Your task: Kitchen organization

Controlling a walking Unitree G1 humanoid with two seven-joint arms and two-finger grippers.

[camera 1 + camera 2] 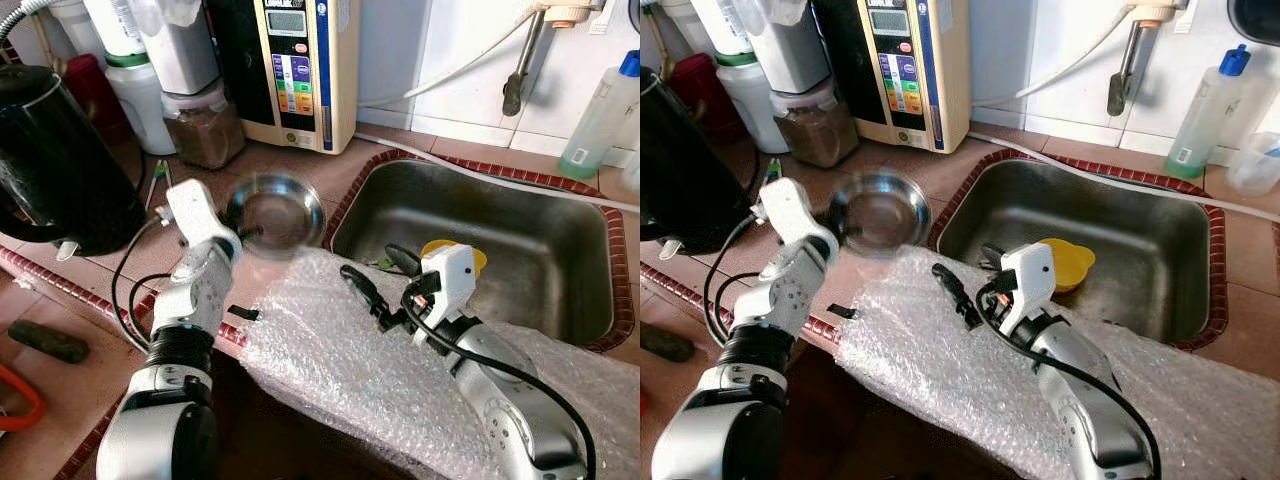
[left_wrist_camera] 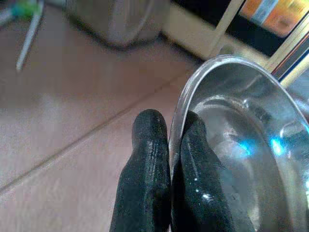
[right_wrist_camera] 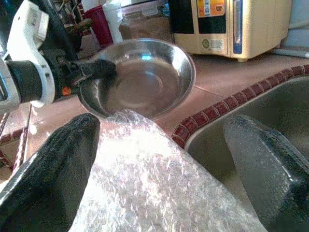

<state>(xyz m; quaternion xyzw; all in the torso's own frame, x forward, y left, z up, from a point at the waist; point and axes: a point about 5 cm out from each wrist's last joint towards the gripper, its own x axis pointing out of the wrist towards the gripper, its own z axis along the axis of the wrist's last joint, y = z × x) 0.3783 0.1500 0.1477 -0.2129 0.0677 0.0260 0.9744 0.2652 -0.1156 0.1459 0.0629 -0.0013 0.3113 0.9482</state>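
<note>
1. Terracotta tiles cover the desk (image 1: 300,165), with a steel sink (image 1: 480,240) let into it on the robot's right and white wall tiles behind.
2. At the back of the desk stand a black kettle (image 1: 55,160), a lidded jar (image 1: 200,125) of brown contents and a cream appliance (image 1: 300,70); a clear bottle (image 1: 605,110) with a blue cap stands behind the sink.
3. A sheet of bubble wrap (image 1: 340,360) lies over the front edge of the desk and the near rim of the sink.
4. The left gripper (image 2: 169,159) has its jaws closed on the rim of a steel bowl (image 1: 273,212), one finger inside and one outside, holding it tilted just beside the sink's left edge.
5. The right gripper (image 1: 385,280) hangs over the bubble wrap with its jaws spread wide and nothing between them.
6. A yellow dish (image 1: 1065,262) sits in the sink.
</note>
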